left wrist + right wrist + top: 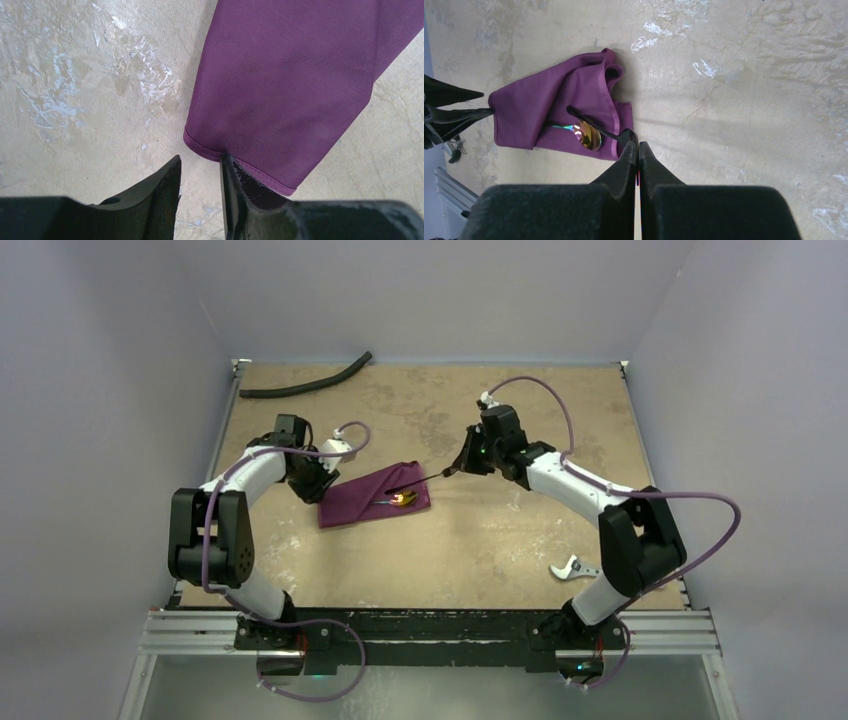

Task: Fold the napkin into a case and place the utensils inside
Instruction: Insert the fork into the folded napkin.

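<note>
The plum-purple napkin [360, 502] [534, 112] lies folded into a loose pouch mid-table, one corner puffed up. A spoon with a shiny gold bowl [588, 136] [403, 499] rests on it, its handle tucked under a fold. My right gripper [638, 145] [452, 473] is shut on the end of a slim dark utensil [596, 125], whose far end lies over the napkin. My left gripper [200, 156] [322, 486] is at the napkin's [290, 90] left end. Its jaws stand narrowly apart with bare table between them, and one finger [227, 172] touches the hem.
A long black hose [305, 385] lies at the back left of the table. A tool with silver jaws [572, 568] sits near the right arm's base. Grey walls enclose the table on three sides.
</note>
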`<state>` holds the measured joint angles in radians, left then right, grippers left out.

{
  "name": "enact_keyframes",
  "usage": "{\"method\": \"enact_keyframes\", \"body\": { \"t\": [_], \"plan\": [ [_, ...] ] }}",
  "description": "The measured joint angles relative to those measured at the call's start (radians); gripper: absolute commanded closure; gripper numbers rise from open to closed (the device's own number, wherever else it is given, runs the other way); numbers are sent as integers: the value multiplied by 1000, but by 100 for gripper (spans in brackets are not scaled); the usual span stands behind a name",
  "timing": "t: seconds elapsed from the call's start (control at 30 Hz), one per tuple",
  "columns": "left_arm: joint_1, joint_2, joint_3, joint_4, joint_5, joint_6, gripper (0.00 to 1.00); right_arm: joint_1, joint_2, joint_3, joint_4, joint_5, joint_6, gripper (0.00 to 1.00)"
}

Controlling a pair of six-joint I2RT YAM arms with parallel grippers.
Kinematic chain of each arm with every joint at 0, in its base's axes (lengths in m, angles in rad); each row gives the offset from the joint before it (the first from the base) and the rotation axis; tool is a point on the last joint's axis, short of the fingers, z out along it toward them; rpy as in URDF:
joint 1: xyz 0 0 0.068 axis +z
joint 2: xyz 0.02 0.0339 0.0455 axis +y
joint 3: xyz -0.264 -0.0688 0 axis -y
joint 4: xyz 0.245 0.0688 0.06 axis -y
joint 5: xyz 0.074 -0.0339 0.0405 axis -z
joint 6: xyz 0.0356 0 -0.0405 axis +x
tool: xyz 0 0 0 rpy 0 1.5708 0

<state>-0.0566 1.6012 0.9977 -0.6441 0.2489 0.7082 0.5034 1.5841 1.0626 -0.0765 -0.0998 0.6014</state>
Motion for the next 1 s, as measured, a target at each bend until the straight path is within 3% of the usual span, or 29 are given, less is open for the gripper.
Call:
{"method": "enact_keyframes", "body": {
  "t": [1.0],
  "plan": [
    [4,5,-2,7,-11,45,69,129,212,141,108,-53,28,100]
  ]
}}
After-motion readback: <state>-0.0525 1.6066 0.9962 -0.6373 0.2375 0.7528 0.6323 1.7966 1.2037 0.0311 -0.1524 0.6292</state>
